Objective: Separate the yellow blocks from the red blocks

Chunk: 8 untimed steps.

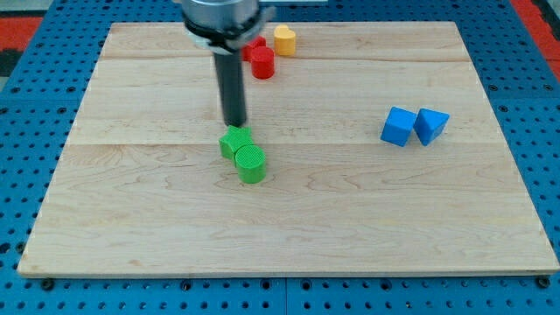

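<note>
- Blue perforated panel surrounds a pale wooden counter (367, 219), which fills most of the view.
- My arm comes down from the view's top at about 12 o'clock, its dark rod standing near upright.
- My tip (234, 123) rests just above the green blocks, at roughly 11 o'clock from them; no fingers exist on this rod, so nothing is gripped.
- Red cylinder (263, 63) sits near the view's top, with a second red block (255, 45) touching it, partly hidden behind the rod.
- Yellow block (284, 39) lies just beside the reds, at 1 o'clock from the cylinder.
- Green cylinder (251, 164) touches another green block (234, 142).
- Blue cube (398, 126) and blue triangular block (431, 124) sit together at 3 o'clock, well apart from the rest.
</note>
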Each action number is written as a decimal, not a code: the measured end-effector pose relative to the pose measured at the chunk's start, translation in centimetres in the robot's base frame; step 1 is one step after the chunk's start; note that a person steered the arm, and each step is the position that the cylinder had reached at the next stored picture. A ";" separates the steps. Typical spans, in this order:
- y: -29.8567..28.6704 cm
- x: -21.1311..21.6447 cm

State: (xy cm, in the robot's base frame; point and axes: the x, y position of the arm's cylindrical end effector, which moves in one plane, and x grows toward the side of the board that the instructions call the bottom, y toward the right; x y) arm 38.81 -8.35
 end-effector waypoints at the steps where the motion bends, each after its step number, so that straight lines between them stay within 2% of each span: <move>1: -6.7 -5.3; 2: -8.7 -10.5; 4: -5.5 -18.4; 5: -4.3 -19.6; 7: 6.3 -17.0; 8: 9.0 -16.7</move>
State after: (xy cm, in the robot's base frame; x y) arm 22.11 0.65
